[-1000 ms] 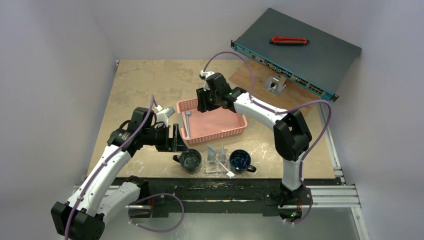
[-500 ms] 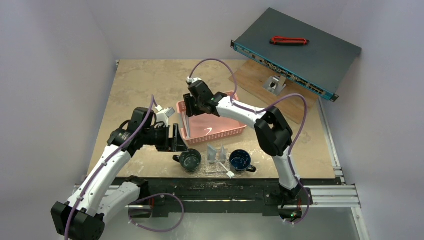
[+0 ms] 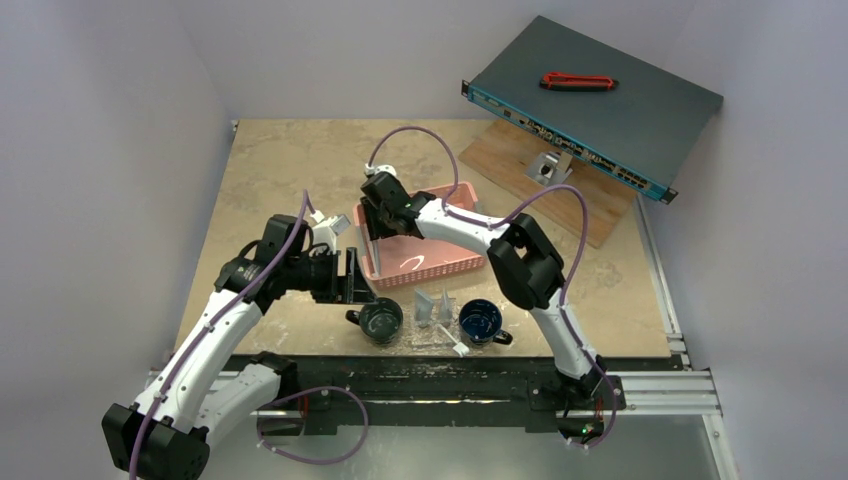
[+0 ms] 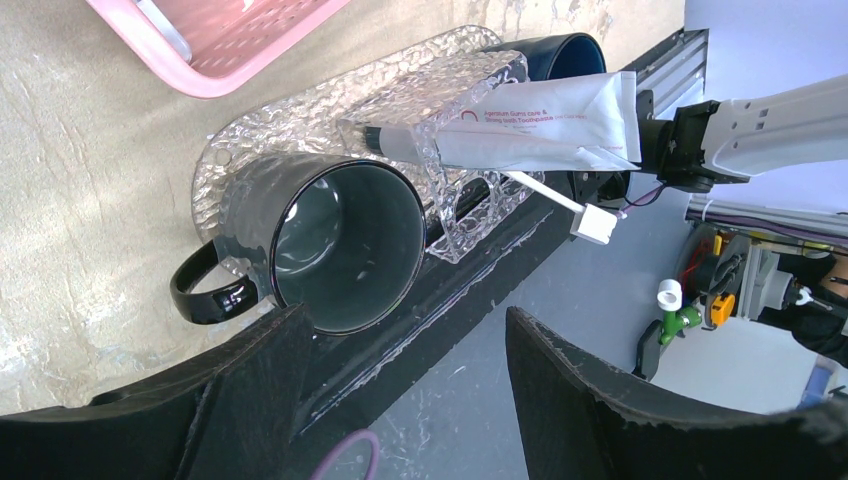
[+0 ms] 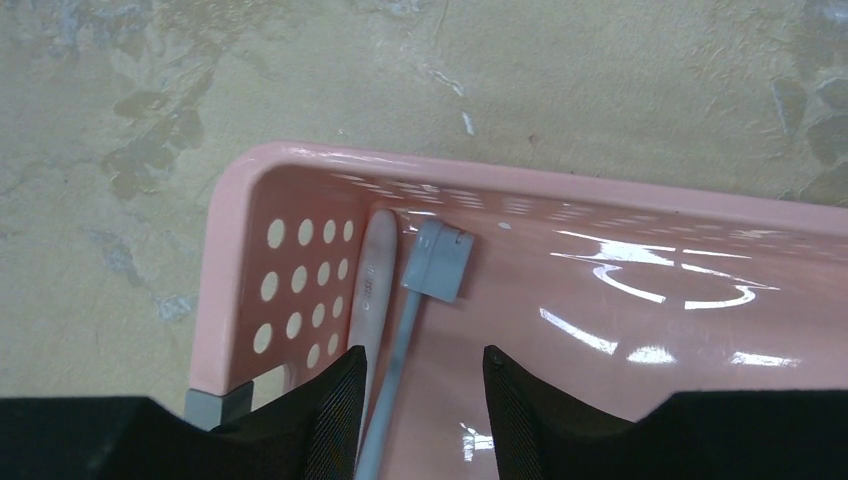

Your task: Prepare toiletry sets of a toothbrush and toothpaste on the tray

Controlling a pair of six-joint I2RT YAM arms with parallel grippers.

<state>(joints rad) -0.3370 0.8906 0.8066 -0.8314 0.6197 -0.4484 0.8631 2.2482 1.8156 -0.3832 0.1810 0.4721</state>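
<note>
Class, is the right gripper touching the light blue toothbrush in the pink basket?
Cannot tell. Right wrist view: the light blue toothbrush runs between the right gripper's fingers, close beside one, contact unclear.

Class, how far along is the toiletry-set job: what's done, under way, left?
Done: one red-printed white toothpaste tube and white plastic toothbrush stand in the holder on the clear textured tray. Under way: the right fingers, open, straddle a light blue toothbrush in the pink plastic basket. Left: lifting it and setting it on the tray.
</note>
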